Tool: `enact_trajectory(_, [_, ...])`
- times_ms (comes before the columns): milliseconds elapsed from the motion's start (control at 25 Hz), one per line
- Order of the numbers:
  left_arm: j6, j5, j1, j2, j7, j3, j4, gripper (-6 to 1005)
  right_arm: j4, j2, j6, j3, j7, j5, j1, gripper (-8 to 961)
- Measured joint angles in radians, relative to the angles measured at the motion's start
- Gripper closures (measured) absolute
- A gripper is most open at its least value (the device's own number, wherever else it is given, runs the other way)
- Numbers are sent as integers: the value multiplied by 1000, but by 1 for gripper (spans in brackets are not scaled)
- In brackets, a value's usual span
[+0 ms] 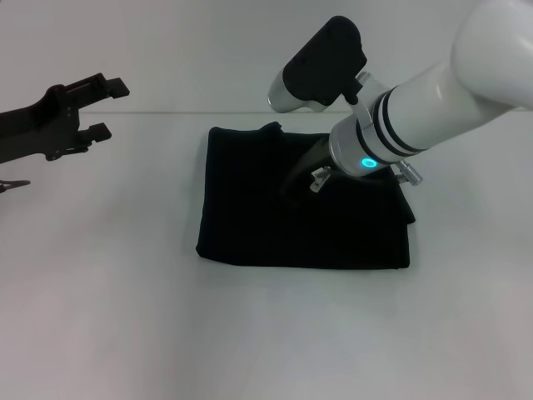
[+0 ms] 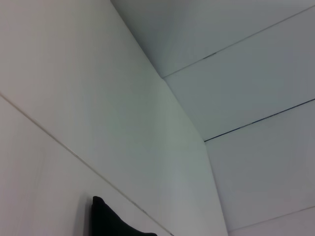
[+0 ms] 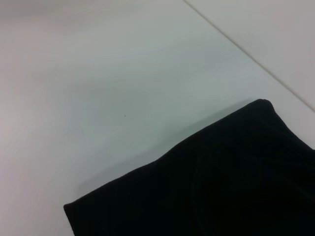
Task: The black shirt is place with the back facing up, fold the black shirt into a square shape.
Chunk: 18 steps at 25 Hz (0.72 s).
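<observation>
Right hand [image 1: 301, 177]: down over the middle of the black shirt [image 1: 275, 225], reaching in from the far right. Its dark fingers merge with the cloth, so you cannot tell whether they are apart, together, or pinching fabric.

Left hand [image 1: 98, 108]: raised at the far left, well apart from the shirt, fingers spread with nothing between them. Treat it as idle.

Black shirt: lies on the white table [image 1: 125, 317], centre, already a compact near-square packet. The near edge runs straight, the left corners are rounded, and a small fold stands up at the far edge beside the right arm. The right wrist view shows two corners [image 3: 263, 104] and two clean edges [image 3: 162, 162] lying flat on the table.

Stage, as a judgement: folding looks close to finished; the right hand is still down over the cloth, its grip unclear.

Risks for you:
- If the right hand lifts while fabric is caught in its fingers, the top layer would come up and open the packet.
- A sideways drag during withdrawal would skew the square or slide it across the smooth table.
- The raised fold at the far edge may spring open.

Containers: none in view.
</observation>
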Motion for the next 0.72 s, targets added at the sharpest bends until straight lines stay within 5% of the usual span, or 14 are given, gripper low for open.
enact_trajectory(320, [-4,-1,-1,-1,0,1,0,60,-1,0,0,0,2,0,-2,635])
enact_trajectory(440, [-4,-2,-2,-2,0,2,0,60,3,0,0,-1,2,0,-1,866])
enact_trajectory(720, [-1,-10,-2,-2,0,1,0,59,-29,-12,-21,10,111,-81,-11,912])
